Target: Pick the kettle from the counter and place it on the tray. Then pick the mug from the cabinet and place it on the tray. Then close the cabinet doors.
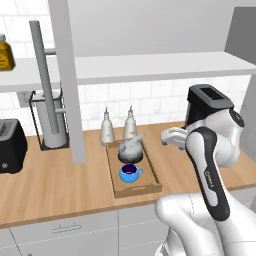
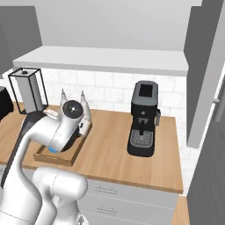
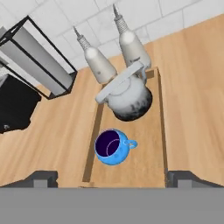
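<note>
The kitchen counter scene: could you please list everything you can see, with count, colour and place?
Tray: one, light-brown wood, on the counter.
Kettle: one, silver-grey, at the tray's far end.
Mug: one, bright blue, on the tray nearer the robot, upright.
Bottles: two, pale, behind the tray by the tiled wall.
Coffee machine: one, black, right of the tray.
Wire-framed holder: one, black frame, left on the counter.
Toaster: one, black, far left.
Cabinet door: grey, open.
Jar: one, amber, on the shelf.
Gripper: open, above the counter right of the tray, holding nothing.

Mug on tray before kettle, bottles behind
</note>
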Controlling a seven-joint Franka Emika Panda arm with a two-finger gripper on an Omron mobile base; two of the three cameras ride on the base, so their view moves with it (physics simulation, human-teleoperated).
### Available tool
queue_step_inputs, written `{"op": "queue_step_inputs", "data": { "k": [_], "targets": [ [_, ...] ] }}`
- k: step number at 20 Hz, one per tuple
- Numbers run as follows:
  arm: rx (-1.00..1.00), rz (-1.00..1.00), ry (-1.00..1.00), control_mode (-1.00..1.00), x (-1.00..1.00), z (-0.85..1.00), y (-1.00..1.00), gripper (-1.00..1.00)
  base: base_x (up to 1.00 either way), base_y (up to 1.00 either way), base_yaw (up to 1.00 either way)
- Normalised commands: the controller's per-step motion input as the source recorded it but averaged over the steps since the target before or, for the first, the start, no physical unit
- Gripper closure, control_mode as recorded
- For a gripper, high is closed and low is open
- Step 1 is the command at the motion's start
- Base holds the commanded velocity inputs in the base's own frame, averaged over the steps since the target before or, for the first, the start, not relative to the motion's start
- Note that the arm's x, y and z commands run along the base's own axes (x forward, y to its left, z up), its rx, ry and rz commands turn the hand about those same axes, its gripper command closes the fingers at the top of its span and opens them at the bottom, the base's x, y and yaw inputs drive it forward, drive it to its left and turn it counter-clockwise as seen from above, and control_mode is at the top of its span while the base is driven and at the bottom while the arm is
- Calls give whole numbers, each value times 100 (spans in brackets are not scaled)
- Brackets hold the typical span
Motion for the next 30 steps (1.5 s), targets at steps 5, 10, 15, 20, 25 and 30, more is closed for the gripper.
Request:
{"op": "queue_step_inputs", "data": {
  "k": [5, 10, 15, 20, 25, 30],
  "targets": [
    [0, -14, 1, -100, -15, 56, -49, -100, 0, 0, 0],
    [0, -20, 1, -100, -1, 58, -13, -100, 0, 0, 0],
    [0, -12, 0, -100, 0, 12, 0, -100, 0, 0, 0],
    [1, 0, -5, -100, -27, 2, -15, -100, 0, 0, 0],
    [1, -11, -8, -100, -51, 45, -19, -100, 0, 0, 0],
    [12, -13, 2, -100, -17, 48, -45, -100, 0, 0, 0]
  ]
}}
